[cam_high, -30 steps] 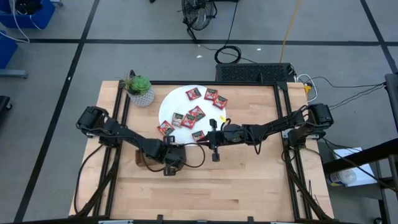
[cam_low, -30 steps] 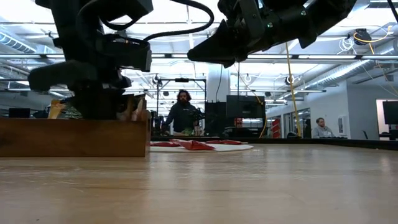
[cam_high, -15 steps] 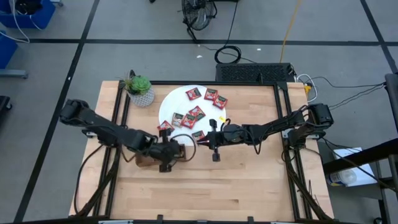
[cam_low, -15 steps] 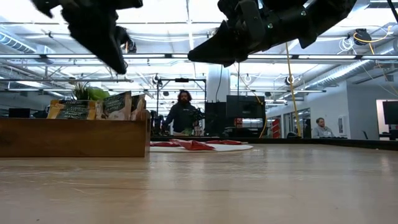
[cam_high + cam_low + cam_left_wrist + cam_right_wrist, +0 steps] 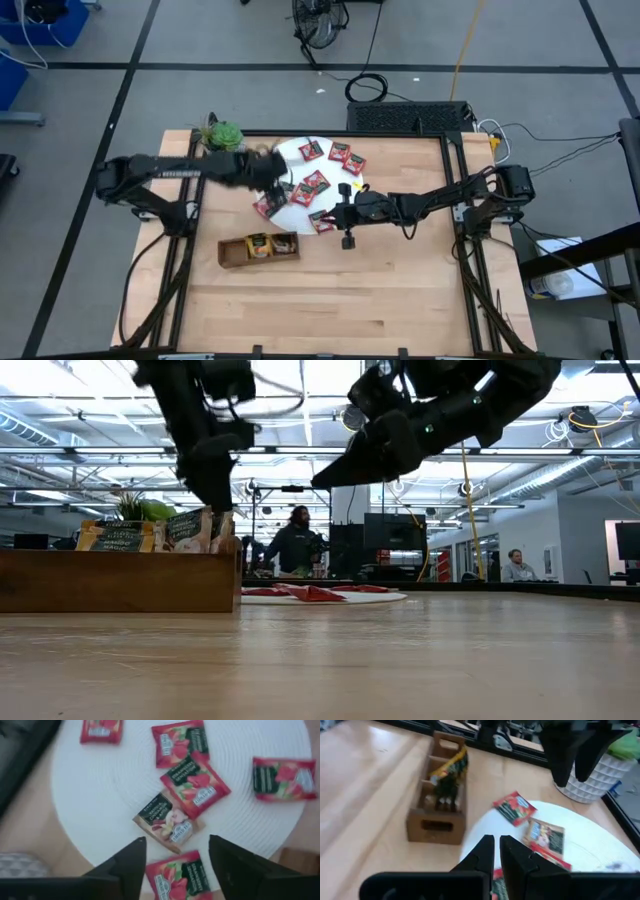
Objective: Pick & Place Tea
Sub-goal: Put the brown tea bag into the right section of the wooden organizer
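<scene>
On your bench (image 5: 400, 290) the white disc (image 5: 290, 150) sits at twelve o'clock, the tray (image 5: 258, 250) at nine with sachets upright in it. Your left claw (image 5: 175, 857) hovers over the disc, released, nothing in it. Your right claw (image 5: 496, 851) waits at centre, clenched and empty. The tea (image 5: 192, 787) lies flat on the disc, mostly red.

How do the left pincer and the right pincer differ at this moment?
The left pincer is open, its fingers spread wide; the right pincer is shut, fingers nearly touching. The left hangs over the white disc, above a grey-brown sachet and red sachets; the right hangs at the disc's edge on the tray side, facing the wooden tray. Both hold nothing.
</scene>
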You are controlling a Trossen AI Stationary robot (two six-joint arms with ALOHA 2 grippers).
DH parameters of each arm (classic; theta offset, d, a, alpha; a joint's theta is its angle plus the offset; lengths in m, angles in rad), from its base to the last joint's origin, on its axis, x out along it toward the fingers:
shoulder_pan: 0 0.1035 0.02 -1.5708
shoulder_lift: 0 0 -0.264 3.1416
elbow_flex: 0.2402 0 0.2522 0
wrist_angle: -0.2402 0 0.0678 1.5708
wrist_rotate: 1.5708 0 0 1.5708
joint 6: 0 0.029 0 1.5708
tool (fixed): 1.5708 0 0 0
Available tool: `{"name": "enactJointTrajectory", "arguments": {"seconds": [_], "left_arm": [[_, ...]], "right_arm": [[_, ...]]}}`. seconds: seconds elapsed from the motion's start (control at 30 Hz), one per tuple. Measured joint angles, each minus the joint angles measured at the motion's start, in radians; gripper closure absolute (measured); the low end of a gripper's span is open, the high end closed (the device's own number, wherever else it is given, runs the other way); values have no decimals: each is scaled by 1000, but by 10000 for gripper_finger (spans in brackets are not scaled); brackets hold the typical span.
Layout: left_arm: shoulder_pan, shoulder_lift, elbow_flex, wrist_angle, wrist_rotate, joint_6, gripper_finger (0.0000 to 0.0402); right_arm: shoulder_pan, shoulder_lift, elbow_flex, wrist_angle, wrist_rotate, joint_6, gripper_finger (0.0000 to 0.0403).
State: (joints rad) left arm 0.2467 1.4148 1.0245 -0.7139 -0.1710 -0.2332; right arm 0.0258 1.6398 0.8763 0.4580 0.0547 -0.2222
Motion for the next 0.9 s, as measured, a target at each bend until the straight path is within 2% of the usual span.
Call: {"name": "enactJointTrajectory", "arguments": {"seconds": [0.17, 0.23, 0.43, 0.67, 0.9], "left_arm": [[222, 47, 0, 63, 343, 40, 149], [272, 76, 0, 82, 424, 37, 145], [326, 177, 0, 57, 419, 1, 144], [328, 304, 0, 27, 381, -5, 144], [328, 359, 0, 68, 399, 4, 144]], "right_arm": [[-45, 0, -19, 0, 0, -3, 385], [-58, 0, -28, 0, 0, -3, 385], [-78, 0, -55, 23, -4, -8, 385], [-79, 0, -67, 47, -4, -8, 385], [-78, 0, -67, 47, -4, -8, 385]]}}
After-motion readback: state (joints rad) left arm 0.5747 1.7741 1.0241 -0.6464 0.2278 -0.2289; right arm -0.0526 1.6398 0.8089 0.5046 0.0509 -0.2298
